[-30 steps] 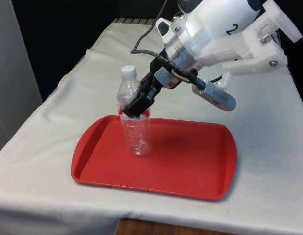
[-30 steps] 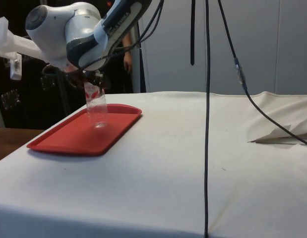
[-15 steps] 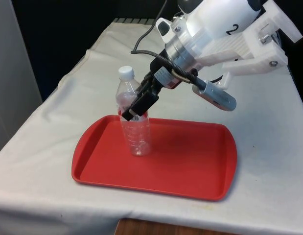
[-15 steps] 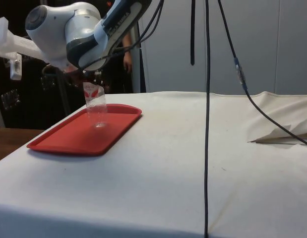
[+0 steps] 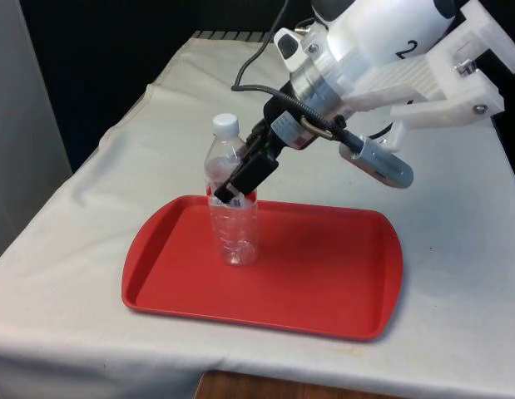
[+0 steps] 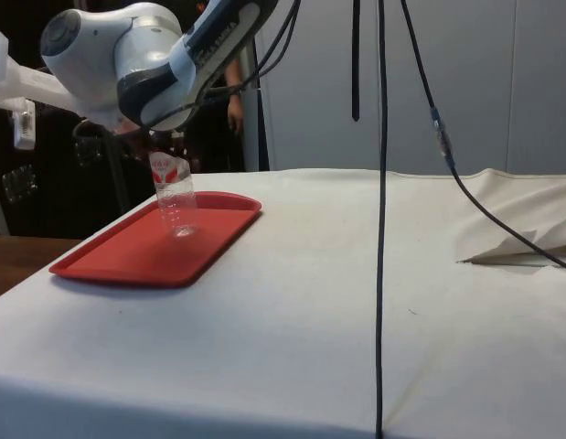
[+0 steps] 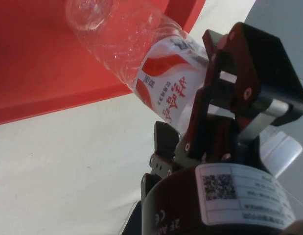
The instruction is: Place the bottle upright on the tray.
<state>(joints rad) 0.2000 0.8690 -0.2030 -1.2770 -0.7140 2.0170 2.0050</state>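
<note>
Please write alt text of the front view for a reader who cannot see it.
A clear plastic bottle with a white cap stands almost upright on a red tray, with the robot's black hand at its upper body. The tray lies on a table under a white cloth.

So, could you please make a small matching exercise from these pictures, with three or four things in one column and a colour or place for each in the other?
Things:
1. bottle cap
2. tray
3. gripper
4. bottle

Descriptions:
a. red, lying on the white cloth
b. black, at the bottle's label
c. white
d. clear plastic, standing on the tray

Pairs: 1-c, 2-a, 3-b, 4-d
</note>
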